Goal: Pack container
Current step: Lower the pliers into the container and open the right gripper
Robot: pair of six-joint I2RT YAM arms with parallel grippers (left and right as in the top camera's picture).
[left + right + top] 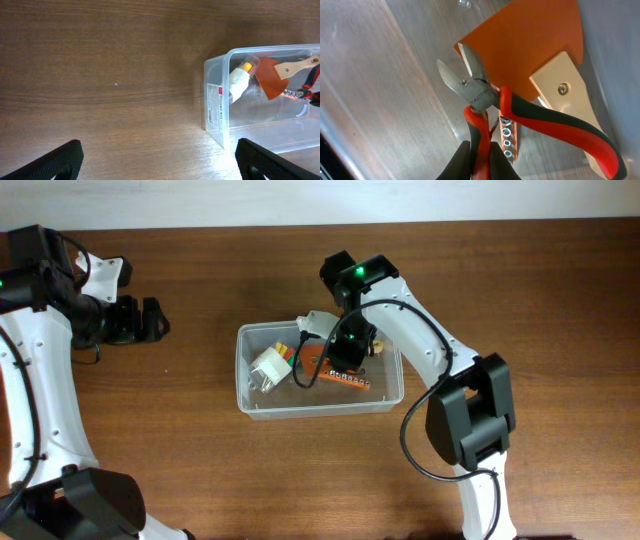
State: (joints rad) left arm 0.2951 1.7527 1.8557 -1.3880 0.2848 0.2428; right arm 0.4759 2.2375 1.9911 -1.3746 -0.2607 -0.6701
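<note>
My right jaws are clenched on one red-and-black rubber-coated handle of the diagonal cutters (472,92), whose grey steel blades stand parted in a short beak; the other handle curves away free. They sit down inside the container (243,370), a clear, slightly cloudy plastic tub with rounded corners and a rim, which stands near the middle of the counter (100,75) with a white printed label on the end wall facing my left arm. Under the cutters lies a scraper (520,50) with a flat, smooth orange blade that widens like a fan and a pale wooden handle fixed by a small screw. Beside it lies an orange strip (506,137) carrying a row of shiny metal rings. At the tub's other end sits a blocky white plastic piece (268,368); I cannot tell exactly what it is. My left jaws hang released and wide over bare counter, well apart from the tub. The counter is dark brown wood with long, fine grain and a soft sheen.
</note>
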